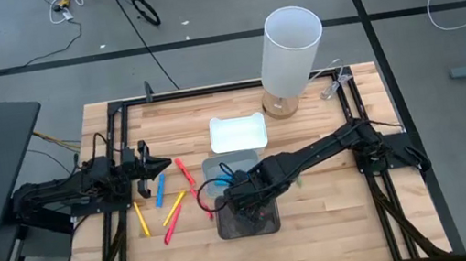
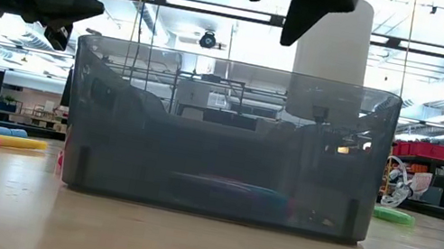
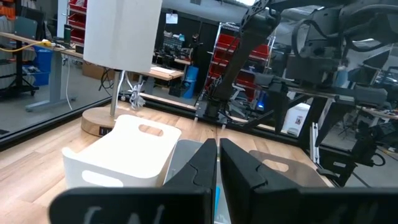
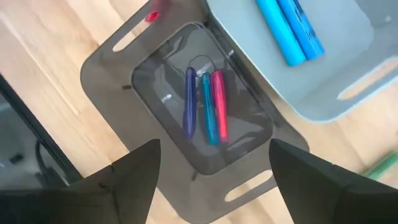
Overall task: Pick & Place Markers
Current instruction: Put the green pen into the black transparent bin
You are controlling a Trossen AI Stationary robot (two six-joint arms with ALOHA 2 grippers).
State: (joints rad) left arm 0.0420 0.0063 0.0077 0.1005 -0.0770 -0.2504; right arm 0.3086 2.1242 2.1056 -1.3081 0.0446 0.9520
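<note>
Right gripper (image 4: 211, 171) hangs directly above the dark bin (image 4: 118, 62), fingers spread wide and holding nothing. Inside the bin you can see three markers (image 4: 204, 106) lying side by side: purple, teal and red. This looks like the moment just after a drop, so your next move is probably to reach toward the green marker on the bin's right, while to its left loose markers (image 1: 174, 210) in yellow, orange, red and blue lie scattered on the desk (image 1: 337, 207). Just behind the dark bin, a pale grey bin (image 4: 249, 43) holds blue markers (image 4: 289, 28). Left gripper (image 1: 164, 166) waits near those loose markers, fingers pressed together and empty.
</note>
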